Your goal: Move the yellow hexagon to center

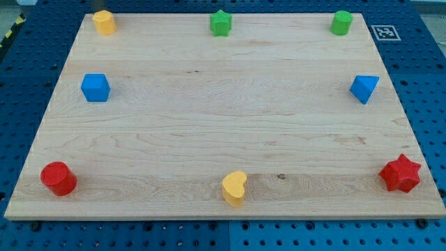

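Observation:
The yellow hexagon (104, 22) sits at the top left corner of the wooden board (223, 111). My tip shows at the top left edge of the view, just behind the yellow hexagon.
A green star (221, 23) is at top middle and a green cylinder (341, 22) at top right. A blue cube (95, 88) is at left, a blue triangular block (364, 88) at right. A red cylinder (58, 178), a yellow heart (235, 187) and a red star (401, 173) line the bottom.

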Controlling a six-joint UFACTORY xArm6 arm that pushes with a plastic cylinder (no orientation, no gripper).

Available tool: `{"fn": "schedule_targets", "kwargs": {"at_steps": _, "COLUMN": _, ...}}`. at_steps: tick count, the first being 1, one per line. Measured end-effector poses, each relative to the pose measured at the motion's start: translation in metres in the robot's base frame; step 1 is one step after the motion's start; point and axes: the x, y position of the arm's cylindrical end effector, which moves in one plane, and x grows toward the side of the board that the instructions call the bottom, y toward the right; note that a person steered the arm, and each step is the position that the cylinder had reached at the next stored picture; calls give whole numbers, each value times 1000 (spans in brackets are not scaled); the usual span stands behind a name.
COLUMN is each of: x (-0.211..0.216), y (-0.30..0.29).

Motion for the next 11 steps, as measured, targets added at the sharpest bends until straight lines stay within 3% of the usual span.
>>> {"fn": "schedule_targets", "kwargs": {"at_steps": 2, "x": 37, "y": 59}}
{"fn": "schedule_targets", "kwargs": {"at_steps": 4, "x": -6, "y": 105}}
{"fn": "schedule_targets", "kwargs": {"at_steps": 8, "x": -5, "y": 97}}
{"fn": "schedule_targets", "kwargs": {"at_steps": 11, "x": -8, "y": 5}}
